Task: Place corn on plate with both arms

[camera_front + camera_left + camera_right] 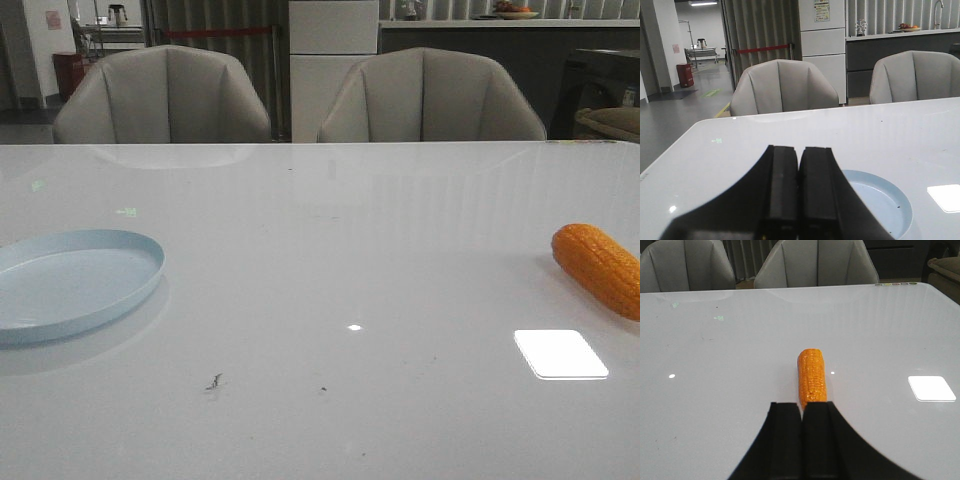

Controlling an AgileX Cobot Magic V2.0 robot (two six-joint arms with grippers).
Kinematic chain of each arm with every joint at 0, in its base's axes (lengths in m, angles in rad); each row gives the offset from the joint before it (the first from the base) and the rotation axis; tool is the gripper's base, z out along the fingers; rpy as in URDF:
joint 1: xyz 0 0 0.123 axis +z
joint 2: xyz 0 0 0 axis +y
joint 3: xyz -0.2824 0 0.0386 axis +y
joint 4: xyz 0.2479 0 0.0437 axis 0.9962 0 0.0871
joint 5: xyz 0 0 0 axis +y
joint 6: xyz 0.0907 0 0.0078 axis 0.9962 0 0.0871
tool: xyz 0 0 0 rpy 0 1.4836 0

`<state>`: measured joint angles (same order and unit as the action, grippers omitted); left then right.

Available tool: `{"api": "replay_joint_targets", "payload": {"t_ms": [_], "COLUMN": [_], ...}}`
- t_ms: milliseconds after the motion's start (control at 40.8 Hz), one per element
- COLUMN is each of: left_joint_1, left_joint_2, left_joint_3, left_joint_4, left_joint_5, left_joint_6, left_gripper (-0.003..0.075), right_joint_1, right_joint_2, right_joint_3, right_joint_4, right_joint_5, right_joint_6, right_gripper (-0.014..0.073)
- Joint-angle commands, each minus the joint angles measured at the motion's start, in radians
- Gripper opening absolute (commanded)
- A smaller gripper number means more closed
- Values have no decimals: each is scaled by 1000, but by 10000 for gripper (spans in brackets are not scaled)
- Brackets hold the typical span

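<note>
- The right end effector is clenched on nothing, its two dark fingers pressed together with no gap, and it hangs over the desk just short of the near end of the corn.
- The left end effector is likewise clenched and empty, its fingers meeting flat; it sits above the near-left part of the desk with the plate partly hidden behind it.
- Neither arm shows in the front view, so both are held back at the near side of the desk.
- The corn lies flat at the far right edge of that view, one rounded end pointing left and away, the rest running off frame.
- The plate rests at the left, bare, well apart from the corn.
- Judged from this, the task is at its start: nothing has been picked up, and the reach for the corn is the step in hand.
- The next move calls for the right fingers to part wide enough to straddle the cob, then descend and close across its width.
- Since corn and plate lie at opposite sides, a handover to the left arm near the middle looks likely to be needed.
</note>
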<state>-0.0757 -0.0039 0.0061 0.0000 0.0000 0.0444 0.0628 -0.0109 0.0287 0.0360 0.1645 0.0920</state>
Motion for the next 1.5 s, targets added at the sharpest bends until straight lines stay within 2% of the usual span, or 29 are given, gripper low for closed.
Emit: {"api": "replay_joint_targets", "payload": {"t_ms": [0, 662, 809, 932, 1030, 1104, 1202, 1300, 1373, 1471], "left_joint_1": [-1, -1, -1, -1, -1, -1, -1, -1, -1, -1], "left_joint_2": [-16, -16, -16, -16, -16, -16, -14, 3, 44, 144], "left_joint_3": [2, 2, 2, -4, -40, -105, -216, -364, -467, -594], "left_joint_4": [-7, -7, -10, -15, -15, -15, 0, 52, 84, 105], "left_joint_5": [-89, -90, -132, -263, -320, -311, -293, -147, -49, -23], "left_joint_6": [-11, -11, -11, -11, -11, -11, -11, -11, -11, -11], "left_gripper": [90, 90, 90, 90, 90, 90, 90, 90, 90, 90], "right_joint_1": [-5, -5, -5, -4, -4, -2, -2, -2, -2, -2], "right_joint_2": [-17, -17, -17, -17, -17, -16, -12, 9, 56, 160], "right_joint_3": [-17, -17, -17, -17, -20, -70, -215, -382, -492, -611], "right_joint_4": [4, 4, 4, 4, 7, 17, 17, 3, -28, -54], "right_joint_5": [-89, -94, -108, -239, -419, -479, -378, -249, -200, -187], "right_joint_6": [-5, -5, -5, -5, -5, -5, -5, -5, -5, -5], "right_gripper": [34, 34, 34, 34, 34, 34, 34, 34, 34, 34]}}
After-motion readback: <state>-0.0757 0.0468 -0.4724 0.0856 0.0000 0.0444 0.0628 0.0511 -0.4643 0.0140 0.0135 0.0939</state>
